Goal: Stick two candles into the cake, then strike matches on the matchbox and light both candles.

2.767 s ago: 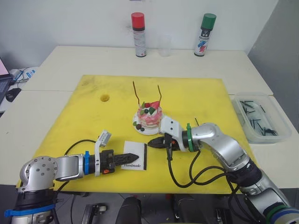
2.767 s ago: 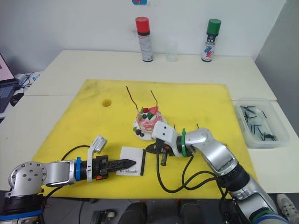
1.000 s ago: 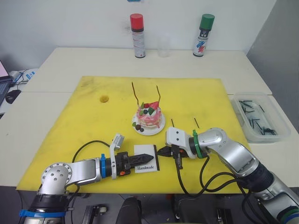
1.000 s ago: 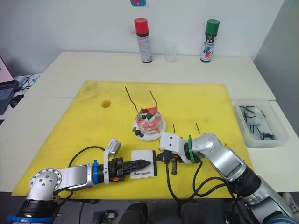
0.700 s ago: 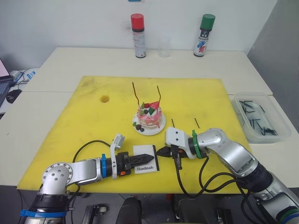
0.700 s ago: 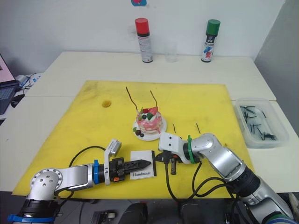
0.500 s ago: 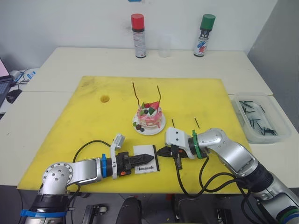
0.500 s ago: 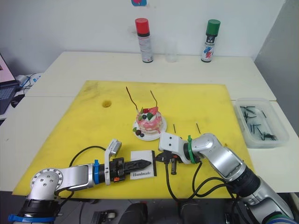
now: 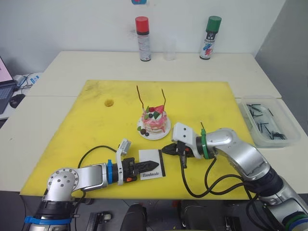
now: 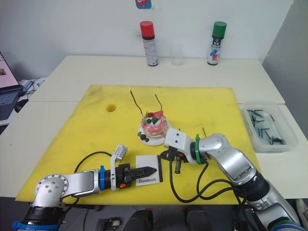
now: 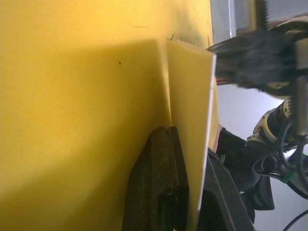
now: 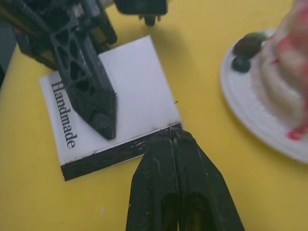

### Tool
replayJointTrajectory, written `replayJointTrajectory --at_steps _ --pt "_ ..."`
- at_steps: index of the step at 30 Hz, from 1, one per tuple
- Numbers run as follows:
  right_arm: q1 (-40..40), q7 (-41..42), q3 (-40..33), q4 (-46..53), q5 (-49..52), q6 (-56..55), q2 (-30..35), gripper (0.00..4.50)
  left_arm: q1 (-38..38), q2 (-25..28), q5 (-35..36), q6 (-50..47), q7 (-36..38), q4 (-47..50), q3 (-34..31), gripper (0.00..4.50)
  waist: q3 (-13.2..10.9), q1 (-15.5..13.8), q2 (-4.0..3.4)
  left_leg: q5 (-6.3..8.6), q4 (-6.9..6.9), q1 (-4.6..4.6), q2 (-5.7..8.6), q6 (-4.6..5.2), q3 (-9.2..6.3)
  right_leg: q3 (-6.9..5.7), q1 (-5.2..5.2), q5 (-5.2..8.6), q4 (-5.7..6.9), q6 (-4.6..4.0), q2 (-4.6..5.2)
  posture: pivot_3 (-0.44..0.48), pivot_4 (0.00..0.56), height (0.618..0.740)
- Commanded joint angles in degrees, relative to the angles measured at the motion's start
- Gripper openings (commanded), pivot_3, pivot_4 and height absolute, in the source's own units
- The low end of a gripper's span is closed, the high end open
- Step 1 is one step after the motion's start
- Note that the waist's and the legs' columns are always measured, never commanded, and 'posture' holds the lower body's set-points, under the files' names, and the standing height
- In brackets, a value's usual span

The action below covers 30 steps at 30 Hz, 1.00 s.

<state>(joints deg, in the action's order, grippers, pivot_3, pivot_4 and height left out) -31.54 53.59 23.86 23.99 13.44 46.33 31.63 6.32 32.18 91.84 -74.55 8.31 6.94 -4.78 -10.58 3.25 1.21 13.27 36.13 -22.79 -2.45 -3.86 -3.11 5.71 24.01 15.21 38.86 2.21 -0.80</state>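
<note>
Matchbox lies flat on the yellow mat, near the front edge, just in front of the cake. "Handmade" faces up; the dark striking strip runs along the edge nearest the right gripper.

We see the left gripper closed on the matchbox: one black finger lies over the white face, the other sits under the box, so the box is pinched by its near end. Compared with a few seconds back, this arm and the box sit further toward the middle of the mat, closer to the right gripper, and the fingers, slightly open then, have closed on the box.

Right gripper: fingers pressed together, tips right at the striking strip. We cannot make out a match between them; anything held there is too thin to tell. A moment ago these tips sat slightly farther off the box edge; now they are at the strip or touching it. This gripper is about to open, not to strike.

Cake sits on its white plate, mid-mat. Both candles stand upright in the top, neither showing any flame. So the first part of the task looks done, lighting not yet.

Loose match lies on the mat just beyond the right wrist. More of the matches are in the clear tray off the mat's right side. Two spray cans stand well apart at the back of the table.
</note>
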Motion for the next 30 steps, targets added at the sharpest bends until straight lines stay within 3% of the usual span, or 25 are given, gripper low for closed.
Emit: replayJointTrajectory --at_steps 1,2,5,9,16,20,29,30 --pt "0.51 -0.94 -6.0 5.43 1.43 0.5 3.27 0.0 -2.01 0.66 1.7 -1.54 1.21 0.89 1.03 0.03 0.0 -0.02 0.0 0.0 -0.01 -0.03 0.0 0.0 0.0 0.0 0.01 0.0 -0.01 0.0 0.0 0.0 0.15 0.74" --pt "0.99 -1.57 -6.96 6.02 1.76 0.71 3.72 0.0 -1.96 1.07 2.3 -1.62 1.55 1.59 0.99 0.03 0.0 0.02 0.01 0.0 -0.02 -0.04 0.0 0.0 0.0 -0.01 0.02 0.0 -0.04 0.01 0.0 0.0 0.15 0.74" --pt "4.65 -6.03 -12.77 9.68 3.65 3.54 3.14 0.63 -0.67 3.24 6.21 -0.35 1.35 5.58 0.0 0.0 -0.02 0.0 0.05 0.01 -0.07 -0.09 -0.02 -0.01 -0.01 -0.02 0.07 -0.02 -0.07 0.05 -0.01 0.0 0.15 0.74" --pt "11.08 -16.38 -14.63 11.93 -0.87 0.84 -0.83 1.98 0.94 6.5 12.3 2.01 -0.18 8.96 -0.1 0.0 -0.09 -0.01 0.15 0.04 -0.12 -0.14 -0.06 -0.06 -0.05 -0.07 0.13 -0.06 -0.07 0.16 -0.03 0.0 0.15 0.74" --pt "17.01 -33.53 -9.68 8.27 -10.24 -3.46 -12.13 1.98 -1.29 13.94 17.09 5.62 -0.44 13.9 -1.02 0.0 -0.11 0.31 0.19 0.05 -0.12 -0.13 -0.11 -0.09 0.03 0.02 0.2 0.07 -0.06 -0.08 -0.05 0.0 0.15 0.74" --pt "17.35 -37.03 -8.22 3.53 -11.36 -5.24 -17.61 1.98 -3.31 15.85 16.82 7.61 -0.01 15.27 -0.64 0.0 -0.12 0.14 0.2 0.05 -0.11 -0.14 -0.12 -0.12 0.05 0.04 0.2 0.09 -0.07 -0.12 -0.04 0.0 0.15 0.74" --pt "16.65 -42.57 -9.04 -5.41 -13.82 -5.11 -23.19 1.98 -3.49 15.79 14.38 10.36 0.8 15.81 0.56 0.0 -0.12 0.04 0.21 0.05 -0.13 -0.15 -0.12 -0.12 0.06 0.03 0.19 0.1 -0.13 -0.12 -0.04 0.0 0.15 0.74" --pt "16.63 -42.87 -8.97 -5.71 -13.85 -4.98 -23.73 1.81 -3.57 15.72 14.14 10.56 0.82 15.85 0.57 0.0 -0.12 0.04 0.21 0.06 -0.13 -0.15 -0.13 -0.12 0.06 0.03 0.19 0.1 -0.13 -0.12 -0.05 0.0 0.15 0.74"
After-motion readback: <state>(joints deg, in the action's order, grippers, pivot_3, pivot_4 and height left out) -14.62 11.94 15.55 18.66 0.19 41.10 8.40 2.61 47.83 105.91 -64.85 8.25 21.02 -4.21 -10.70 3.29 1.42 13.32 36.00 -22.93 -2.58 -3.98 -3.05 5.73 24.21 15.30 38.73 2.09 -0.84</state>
